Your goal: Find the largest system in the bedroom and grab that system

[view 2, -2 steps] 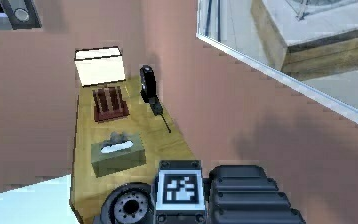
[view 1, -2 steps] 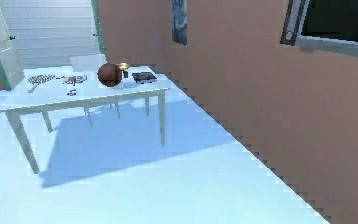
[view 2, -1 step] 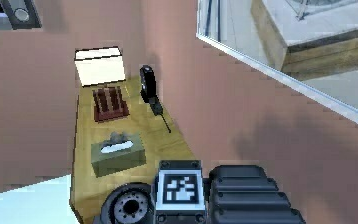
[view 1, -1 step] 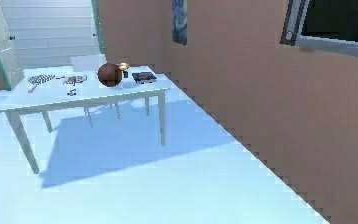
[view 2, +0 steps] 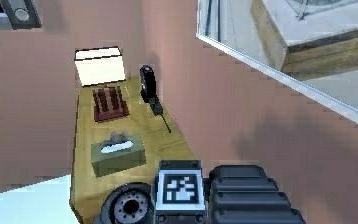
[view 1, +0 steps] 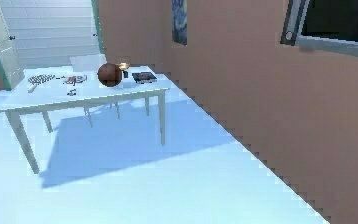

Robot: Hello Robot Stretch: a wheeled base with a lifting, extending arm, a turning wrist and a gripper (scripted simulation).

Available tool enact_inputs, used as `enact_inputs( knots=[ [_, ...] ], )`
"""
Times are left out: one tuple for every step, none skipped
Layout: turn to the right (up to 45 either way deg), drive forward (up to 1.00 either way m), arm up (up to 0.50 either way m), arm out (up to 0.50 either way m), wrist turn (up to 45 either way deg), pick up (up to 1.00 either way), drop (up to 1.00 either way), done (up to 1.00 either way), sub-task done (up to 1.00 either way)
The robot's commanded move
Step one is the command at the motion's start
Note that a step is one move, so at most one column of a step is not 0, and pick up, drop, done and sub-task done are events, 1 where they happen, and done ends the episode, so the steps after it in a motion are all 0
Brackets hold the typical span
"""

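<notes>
White four-legged table [view 1: 97,95] in the forward view carries a brown ball [view 1: 110,74] and a flat dark box [view 1: 143,76]. In the arm side view we see the gripper [view 2: 127,207] at the near end of a tan wooden dresser top [view 2: 85,130]. We cannot tell whether its fingers are apart or together. We judge the black upright device [view 2: 147,85] to be the system. It stands up-picture of the gripper, beyond a green tissue box [view 2: 115,152], long axis vertical.
</notes>
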Motion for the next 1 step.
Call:
enact_inputs(
  knots=[
    [0.0, 0.0, 0.0, 0.42, 0.0, 0.0, 0.0, 0.0, 0.0]
  ],
)
